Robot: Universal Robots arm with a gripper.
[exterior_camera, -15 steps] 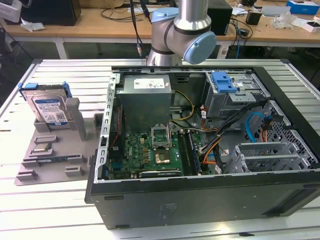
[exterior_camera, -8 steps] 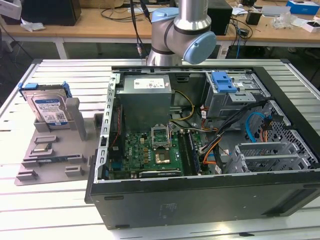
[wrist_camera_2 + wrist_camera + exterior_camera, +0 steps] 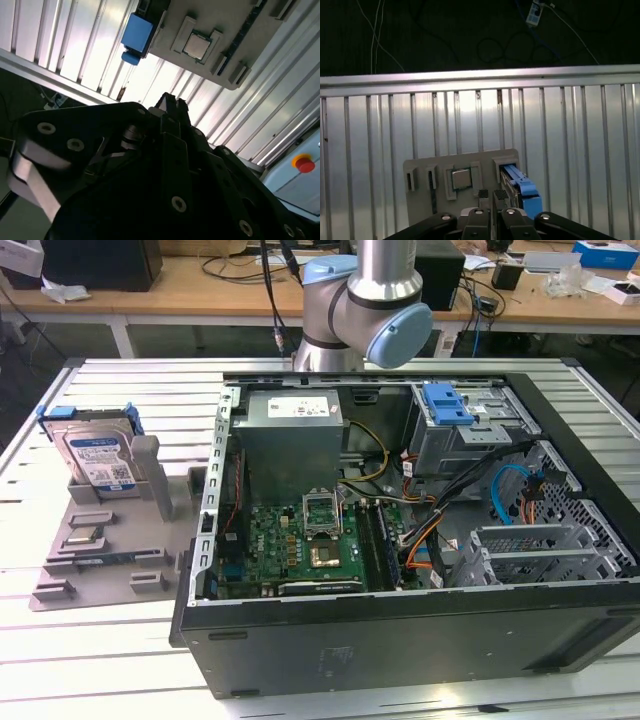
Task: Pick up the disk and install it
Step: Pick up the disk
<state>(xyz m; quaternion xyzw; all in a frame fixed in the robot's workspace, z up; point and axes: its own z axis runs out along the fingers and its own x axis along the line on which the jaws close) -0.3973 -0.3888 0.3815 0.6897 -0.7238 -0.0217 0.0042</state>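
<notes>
The disk [image 3: 100, 455] is seen in the exterior view standing on edge, leaning slightly back, in a slot of a grey holder [image 3: 100, 550]. The holder is laid flat on the slatted metal table [image 3: 120, 390], on the exterior view's left of an open computer case [image 3: 400, 640]. The white-and-blue label is turned toward the camera, and blue rails are fitted along the disk's sides. A small square chip [image 3: 85, 535] is seated in a lower pocket of the same holder, apart from the disk.

Inside the case, a green circuit board [image 3: 290, 540] is laid flat, with a grey metal box [image 3: 295, 435] bearing a white sticker just behind it. A ridged blue tab [image 3: 445, 405] is mounted at the drive cage on the exterior view's right. The robot arm [image 3: 365, 300] is seen behind the case, rising out of the picture.

In both wrist views the claw [image 3: 491, 192] [image 3: 171, 100] is held above the table with its two fingers brought together and nothing between them. The holder [image 3: 420, 205] [image 3: 225, 20] is viewed from above, with the chip [image 3: 461, 178] [image 3: 196, 45] and the disk [image 3: 522, 187] [image 3: 136, 32] (only its blue-railed edge is presented) both untouched. A red button [image 3: 304, 163] is visible at the table's edge in the second wrist view.
</notes>
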